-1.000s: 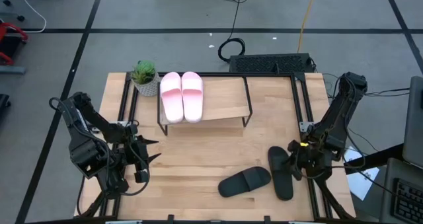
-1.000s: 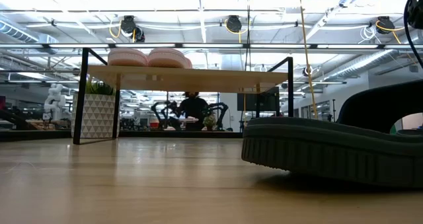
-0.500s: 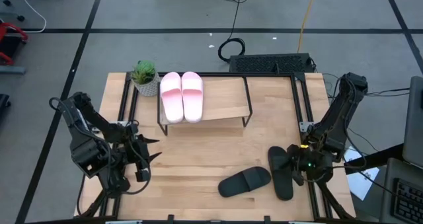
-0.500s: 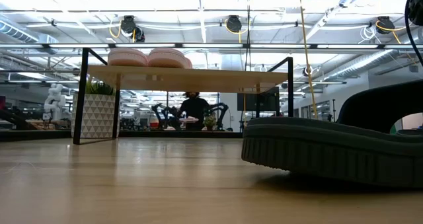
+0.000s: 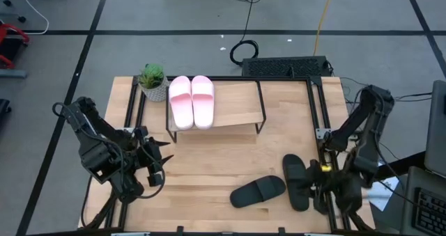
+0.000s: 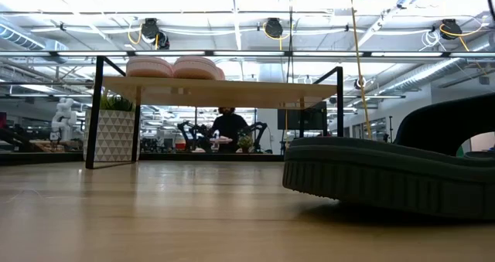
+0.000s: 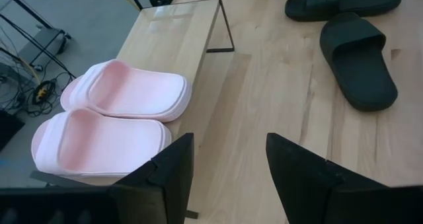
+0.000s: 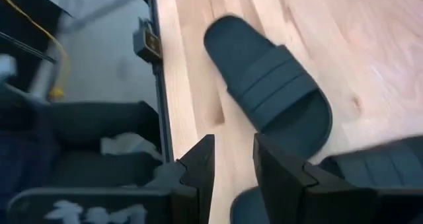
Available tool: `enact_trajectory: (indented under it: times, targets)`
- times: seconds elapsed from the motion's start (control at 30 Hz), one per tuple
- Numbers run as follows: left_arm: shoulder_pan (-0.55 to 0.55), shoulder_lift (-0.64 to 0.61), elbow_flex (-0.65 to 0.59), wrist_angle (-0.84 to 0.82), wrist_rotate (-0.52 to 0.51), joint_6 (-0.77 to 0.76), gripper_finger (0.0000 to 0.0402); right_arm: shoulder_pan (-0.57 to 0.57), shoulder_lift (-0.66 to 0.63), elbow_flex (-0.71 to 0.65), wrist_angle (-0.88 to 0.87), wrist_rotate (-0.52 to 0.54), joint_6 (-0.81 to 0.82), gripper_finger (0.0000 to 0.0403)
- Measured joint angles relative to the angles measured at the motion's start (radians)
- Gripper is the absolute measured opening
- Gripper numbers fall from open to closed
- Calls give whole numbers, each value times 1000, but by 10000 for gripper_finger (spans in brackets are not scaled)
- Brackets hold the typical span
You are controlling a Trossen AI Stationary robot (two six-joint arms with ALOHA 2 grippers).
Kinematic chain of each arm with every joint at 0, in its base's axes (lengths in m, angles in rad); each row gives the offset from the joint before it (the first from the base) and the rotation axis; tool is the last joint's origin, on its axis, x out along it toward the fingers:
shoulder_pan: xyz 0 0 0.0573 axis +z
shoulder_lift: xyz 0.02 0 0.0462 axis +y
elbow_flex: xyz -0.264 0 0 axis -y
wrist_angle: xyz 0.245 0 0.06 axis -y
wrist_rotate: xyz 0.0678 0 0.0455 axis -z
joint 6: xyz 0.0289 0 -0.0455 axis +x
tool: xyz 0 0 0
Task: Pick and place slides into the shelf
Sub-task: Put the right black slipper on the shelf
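Low view cuts off black slide, right gripper just beside it, fingers spread, left gripper half open, pink pair atop shelf.

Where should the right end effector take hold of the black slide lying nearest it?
Probably on the wide strap of the black slide, coming straight down. It lies flat, sole down, on the table with the strap arched above the footbed, giving the fingers an edge to close on. The right end effector sits just beside it, open; the second black slide lies close alongside.
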Motion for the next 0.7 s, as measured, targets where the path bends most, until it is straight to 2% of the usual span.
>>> enact_trajectory:
  times: [0.2,0.33,0.53,0.7]
  targets:
    - [0,0,0,0,0,-4,191,0,271,332,-325,-108,115,93]
    - [-1,0,0,1,1,-6,191,0,441,485,-475,-190,178,93]
    - [-1,0,0,1,1,-2,191,0,630,553,-555,-255,200,93]
    - [-1,0,0,1,2,-3,191,0,721,553,-734,-273,250,93]
